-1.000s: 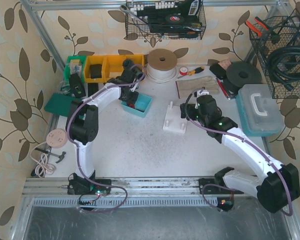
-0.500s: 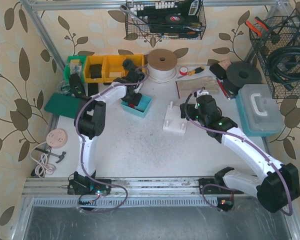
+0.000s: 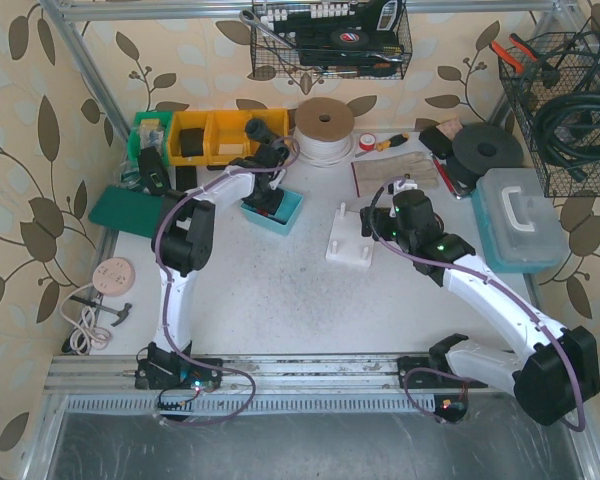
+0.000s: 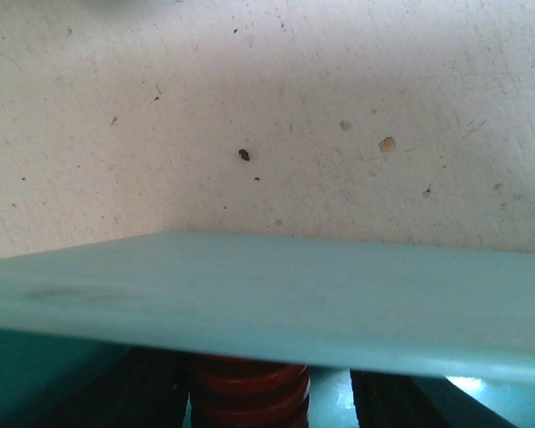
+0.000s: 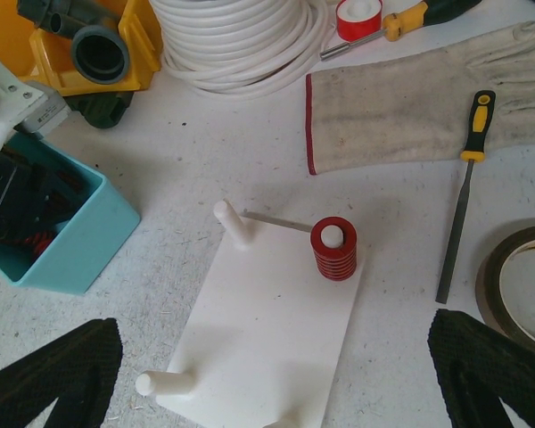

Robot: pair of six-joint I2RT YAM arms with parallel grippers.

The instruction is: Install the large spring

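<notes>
A workshop: yellow parts bins (image 3: 212, 136), a screwdriver (image 5: 462, 218) and a work glove (image 5: 410, 102).

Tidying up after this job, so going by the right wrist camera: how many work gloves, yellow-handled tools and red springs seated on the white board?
Off-white canvas work glove: 1
Yellow-and-black-handled tools: 2 (screwdriver, slim file-like tool)
Red coil spring seated on the white peg board: 1
Total: 4

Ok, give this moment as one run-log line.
left gripper: in teal bin, around red spring, grip unclear | right gripper: open above peg board | mounted spring: on peg
</notes>
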